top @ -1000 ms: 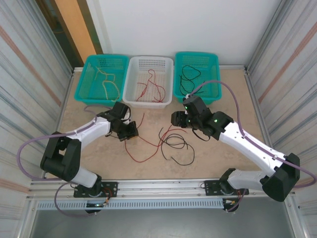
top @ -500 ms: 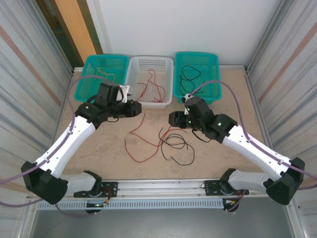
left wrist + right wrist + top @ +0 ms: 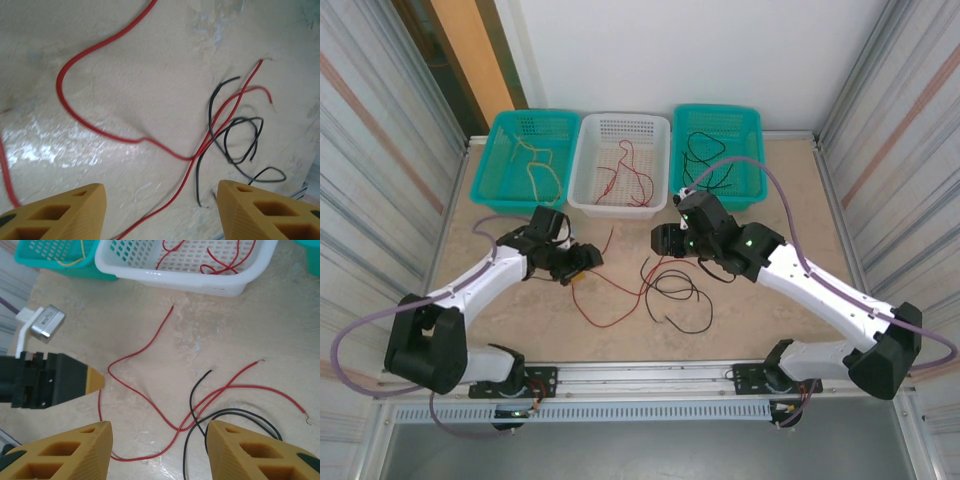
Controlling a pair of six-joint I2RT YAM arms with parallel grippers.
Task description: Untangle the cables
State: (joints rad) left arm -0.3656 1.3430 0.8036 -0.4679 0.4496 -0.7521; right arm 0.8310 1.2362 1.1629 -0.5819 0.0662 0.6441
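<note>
The red and black cables (image 3: 192,158) are seen tangled on the table (image 3: 740,340) between the arms. The left gripper (image 3: 160,200) and right gripper (image 3: 159,440) are held part-open, with nothing gripped.

Your left gripper (image 3: 586,262), shut a second ago, now stands parted; it rose toward the white basket (image 3: 618,207), then dropped back from it. Your right gripper (image 3: 658,238) has edged leftward in front of that basket

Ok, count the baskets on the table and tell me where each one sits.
3, in a row at the back: left teal basket, white basket in the middle, right teal basket. No others seem hidden.
</note>
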